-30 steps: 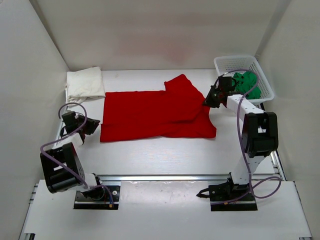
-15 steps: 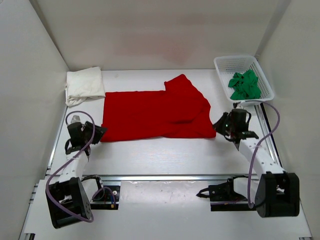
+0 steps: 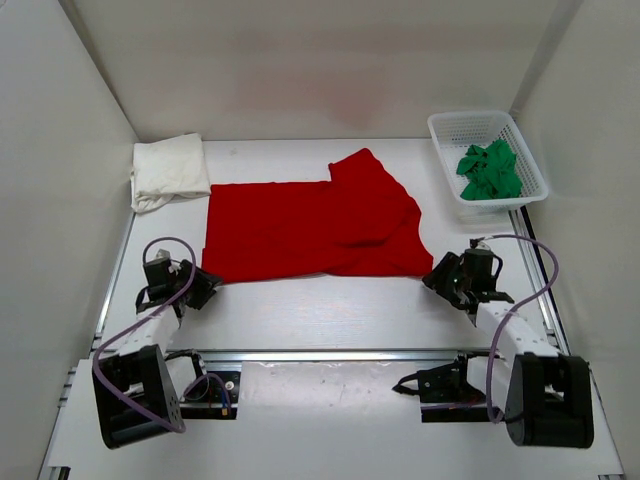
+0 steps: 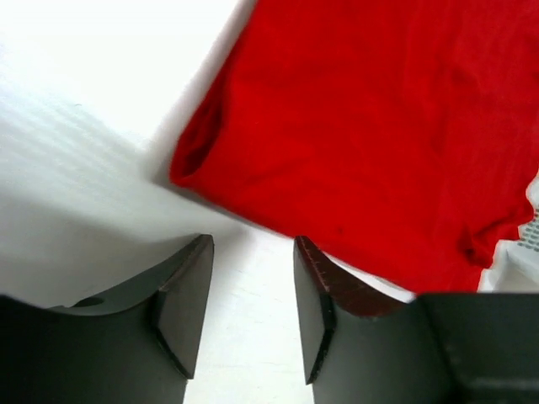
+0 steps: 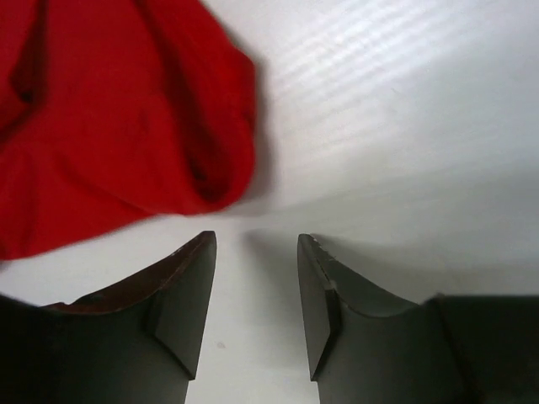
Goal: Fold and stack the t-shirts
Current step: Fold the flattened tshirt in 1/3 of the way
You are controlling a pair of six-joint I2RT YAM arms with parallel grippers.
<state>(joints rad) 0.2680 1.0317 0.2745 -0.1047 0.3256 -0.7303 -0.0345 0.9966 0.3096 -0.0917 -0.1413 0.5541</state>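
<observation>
On the table [image 3: 330,315], the spread shirt [image 3: 310,225] lies in the middle, and the folded shirt [image 3: 168,172] lies just beside its far left corner, at the back left. The basket [image 3: 445,128] stands at the back right, apart from the spread shirt, with the bunched shirt [image 3: 490,172] inside it. The 2 grippers are at the near corners of the spread shirt: the left gripper [image 3: 208,291] at the left one, the right gripper [image 3: 436,277] at the right one.

Plain white walls [image 3: 300,60] are enclosing the white counter [image 3: 300,310] on its left, far and right sides under soft light.
</observation>
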